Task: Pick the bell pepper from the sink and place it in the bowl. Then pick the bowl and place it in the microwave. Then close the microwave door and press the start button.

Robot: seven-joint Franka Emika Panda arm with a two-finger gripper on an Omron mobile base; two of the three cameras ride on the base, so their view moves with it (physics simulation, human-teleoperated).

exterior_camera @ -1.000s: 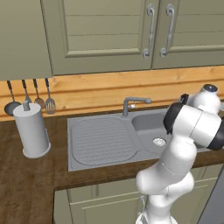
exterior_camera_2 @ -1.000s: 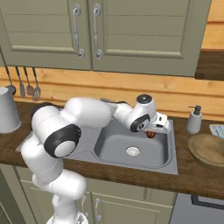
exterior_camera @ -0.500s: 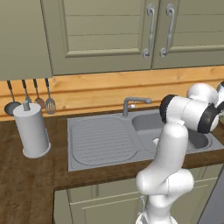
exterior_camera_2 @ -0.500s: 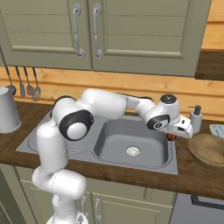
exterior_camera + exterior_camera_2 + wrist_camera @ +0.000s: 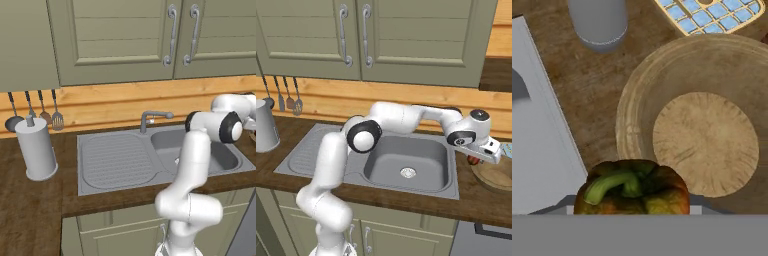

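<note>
1. The bell pepper (image 5: 632, 187) sits at the bottom of the hand view, dark red-brown with a green stem, gripped in the hand (image 5: 476, 159); in the right base view a small red lump shows just under the hand.
2. The hand is closed around the pepper, its jaws set fairly wide to span it.
3. The pepper hangs over the near rim of the bowl (image 5: 642, 100), not yet inside it.
4. The bowl (image 5: 496, 175) stands on the wooden bench (image 5: 406, 197), just right of the sink (image 5: 421, 182).
5. Beyond the bowl in the hand view are a grey cylinder (image 5: 598, 20) and a yellow-framed blue grid object (image 5: 712, 12).
6. The sink's basin (image 5: 220, 157) lies under the stretched arm, the faucet (image 5: 152, 119) behind it and the drainboard (image 5: 117, 160) to the left.
7. A grey canister (image 5: 35, 149) stands on the bench at far left, with utensils (image 5: 50, 117) hanging on the wall behind it.
</note>
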